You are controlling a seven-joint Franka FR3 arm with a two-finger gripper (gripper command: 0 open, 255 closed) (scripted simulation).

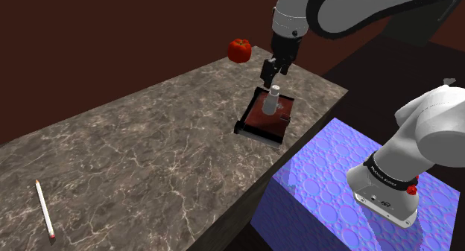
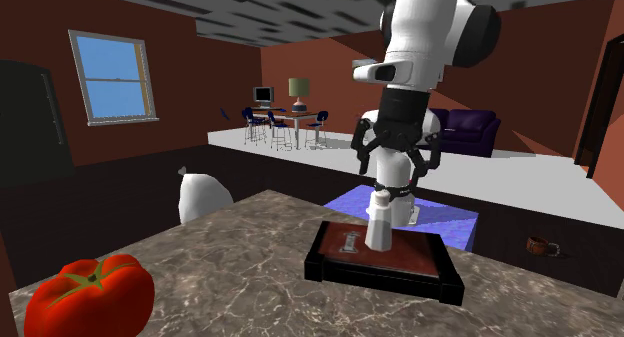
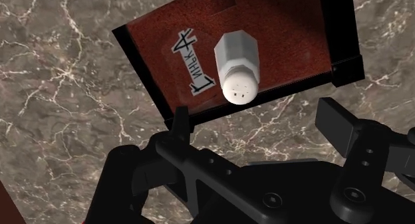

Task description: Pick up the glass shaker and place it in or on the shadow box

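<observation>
The whitish shaker (image 1: 272, 100) (image 2: 380, 225) (image 3: 237, 66) stands upright inside the shadow box (image 1: 262, 124) (image 2: 340, 270) (image 3: 159, 30), a shallow black-framed tray with a reddish-brown floor, near the marble counter's edge by the stand. My gripper (image 1: 277, 69) (image 2: 397, 170) (image 3: 256, 119) hangs just above the shaker's cap, open, its fingers apart and touching nothing. A small lettered label lies on the box floor beside the shaker.
A red tomato (image 1: 239, 50) (image 2: 90, 295) sits at the counter's far edge behind the box. A white pencil (image 1: 45, 208) lies at the shoulder view's lower left. The blue-patterned stand (image 1: 350, 197) is next to the counter edge.
</observation>
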